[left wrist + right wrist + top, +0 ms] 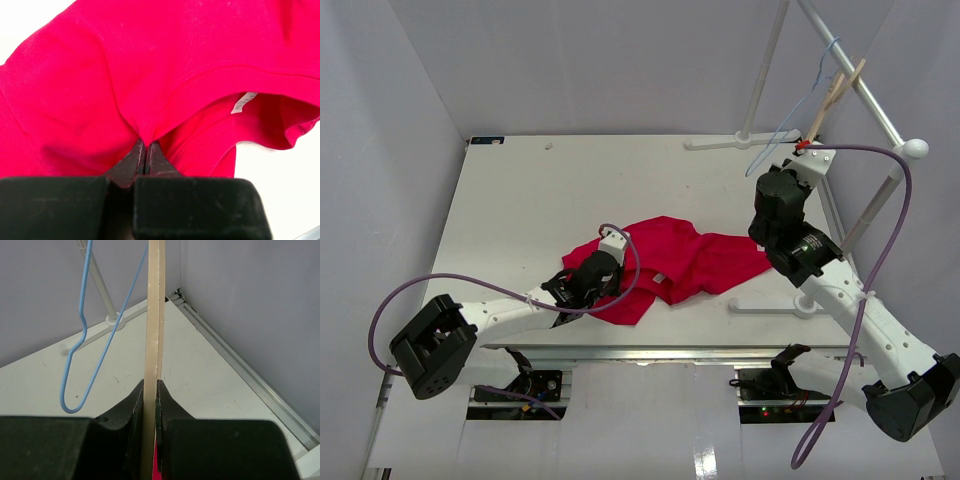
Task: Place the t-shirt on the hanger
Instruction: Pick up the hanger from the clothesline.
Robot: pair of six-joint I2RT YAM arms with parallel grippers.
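Observation:
The red t-shirt lies crumpled on the table's middle. My left gripper is shut on a fold of it at its near left edge. In the left wrist view the cloth rises from the closed left gripper, and the white tag shows inside the neck. My right gripper is raised at the back right and is shut on the tan wooden hanger, which hangs at the rack. In the right wrist view the hanger runs up from between the right gripper.
A thin light-blue wire hanger hangs beside the wooden one, also in the right wrist view. The white rack has feet at the back and near right. Grey walls enclose the table.

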